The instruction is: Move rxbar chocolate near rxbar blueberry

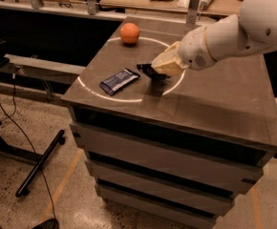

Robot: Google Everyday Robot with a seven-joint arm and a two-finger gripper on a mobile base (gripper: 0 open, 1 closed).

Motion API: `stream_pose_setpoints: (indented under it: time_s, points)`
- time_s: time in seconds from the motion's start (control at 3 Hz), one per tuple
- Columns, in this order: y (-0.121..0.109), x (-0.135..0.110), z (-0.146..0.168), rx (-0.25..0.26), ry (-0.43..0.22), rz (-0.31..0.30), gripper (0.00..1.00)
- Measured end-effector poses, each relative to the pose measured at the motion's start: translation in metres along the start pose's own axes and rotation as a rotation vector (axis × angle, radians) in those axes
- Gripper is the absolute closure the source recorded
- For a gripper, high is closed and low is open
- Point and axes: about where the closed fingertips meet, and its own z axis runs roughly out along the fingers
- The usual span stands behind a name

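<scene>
The rxbar blueberry, a flat bar in a dark blue wrapper with pale lettering, lies on the left part of the grey cabinet top, inside a white circle. My gripper, on the white arm coming in from the right, is shut on the rxbar chocolate. The black bar's end sticks out to the left of the cream-coloured fingers. It is held just above the top, a short way to the right of the blue bar. Most of the black bar is hidden by the fingers.
An orange sits at the back of the circle. The cabinet top's front edge drops to drawers. A black stand leg and cables lie on the floor at the left. Wooden tables stand behind.
</scene>
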Motion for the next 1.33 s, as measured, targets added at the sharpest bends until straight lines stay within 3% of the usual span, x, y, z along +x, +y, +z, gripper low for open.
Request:
stream_pose_setpoints:
  time_s: [0.33,0.67,1.0,1.33]
  points:
    - [0.024,-0.022,0.026,-0.07,-0.009,-0.07,1.0]
    - [0.038,-0.031,0.043,-0.104,0.033,-0.12,0.85]
    - [0.041,-0.033,0.049,-0.113,0.044,-0.134,0.62]
    - [0.043,-0.034,0.05,-0.117,0.042,-0.135,0.31]
